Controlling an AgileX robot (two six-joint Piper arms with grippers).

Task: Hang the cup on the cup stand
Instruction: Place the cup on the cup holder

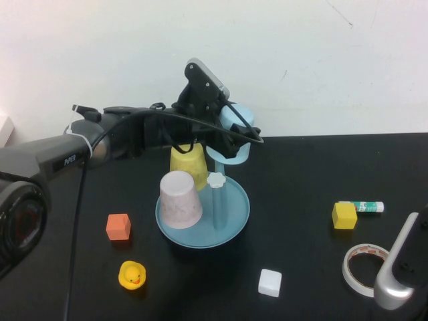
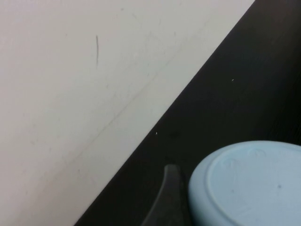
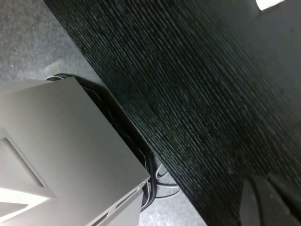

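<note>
My left gripper is shut on the light blue cup and holds it upside down and tilted, above the back right part of the cup stand. The cup's rim hangs just above and behind a free peg with a white flower knob. In the left wrist view the cup's base fills the corner beside one dark finger. My right gripper is parked at the table's near right edge, its fingers together and holding nothing.
A yellow cup and a pale pink-white cup sit upside down on the stand. Around it lie an orange cube, yellow duck, white cube, yellow cube, glue stick and tape roll.
</note>
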